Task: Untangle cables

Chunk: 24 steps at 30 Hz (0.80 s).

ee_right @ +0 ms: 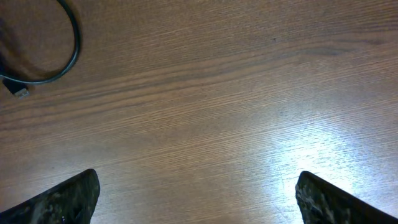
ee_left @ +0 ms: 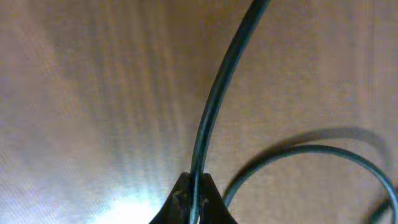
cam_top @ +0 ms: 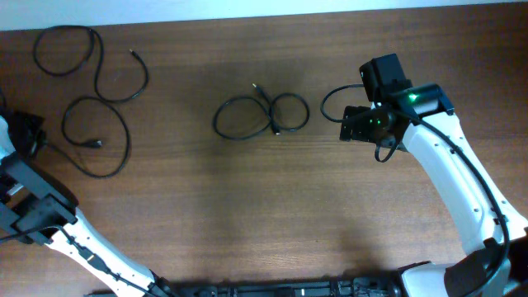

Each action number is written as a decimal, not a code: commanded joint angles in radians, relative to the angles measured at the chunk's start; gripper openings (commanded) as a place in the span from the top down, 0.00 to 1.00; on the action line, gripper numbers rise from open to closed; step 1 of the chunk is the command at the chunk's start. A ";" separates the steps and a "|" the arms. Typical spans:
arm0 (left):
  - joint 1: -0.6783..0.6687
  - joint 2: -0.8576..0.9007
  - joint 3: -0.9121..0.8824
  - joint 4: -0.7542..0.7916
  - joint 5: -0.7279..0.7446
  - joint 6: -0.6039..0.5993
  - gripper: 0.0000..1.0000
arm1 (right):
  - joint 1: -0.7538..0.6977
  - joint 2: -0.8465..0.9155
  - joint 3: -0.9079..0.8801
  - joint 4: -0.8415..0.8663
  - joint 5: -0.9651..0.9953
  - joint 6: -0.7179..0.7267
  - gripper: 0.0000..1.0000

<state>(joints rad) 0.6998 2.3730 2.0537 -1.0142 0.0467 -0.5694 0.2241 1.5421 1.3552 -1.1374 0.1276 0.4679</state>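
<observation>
Thin black cables lie on the brown wooden table point(cam_top: 247, 214). A long cable point(cam_top: 97, 70) curls in loose loops at the far left. A second cable point(cam_top: 122, 132) forms a loop below it, with its plug end point(cam_top: 96, 144) inside the loop. My left gripper point(cam_top: 35, 139) is at the left edge, shut on this cable point(ee_left: 214, 93), with jaws point(ee_left: 196, 196) pinching it. A small tangle of two loops point(cam_top: 260, 115) lies at the centre. My right gripper point(cam_top: 346, 124) is just right of it, open and empty point(ee_right: 199, 199). The tangle's loop point(ee_right: 71, 43) and plug point(ee_right: 20, 92) show at that view's top left.
A pale wall strip point(cam_top: 247, 10) borders the table's far edge. The right arm point(cam_top: 454, 181) reaches in from the lower right, with its own wire point(cam_top: 328, 103) looping beside the gripper. The left arm point(cam_top: 74, 235) comes in from the lower left.
</observation>
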 commanded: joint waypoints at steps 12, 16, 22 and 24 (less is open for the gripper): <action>0.001 -0.025 0.008 0.034 0.067 -0.020 0.09 | -0.002 0.003 0.000 0.000 0.016 0.001 0.02; -0.018 -0.046 0.082 0.035 0.154 0.030 0.05 | -0.002 0.003 0.000 0.000 0.016 0.001 0.02; -0.119 -0.058 0.161 0.086 0.435 0.116 0.08 | -0.002 0.003 0.000 0.000 0.016 0.001 0.02; -0.175 -0.050 0.159 0.085 0.357 0.116 0.12 | -0.002 0.003 0.000 0.000 0.016 0.001 0.02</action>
<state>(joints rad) 0.6052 2.3562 2.1983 -0.9291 0.3786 -0.4919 0.2237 1.5421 1.3552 -1.1370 0.1276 0.4679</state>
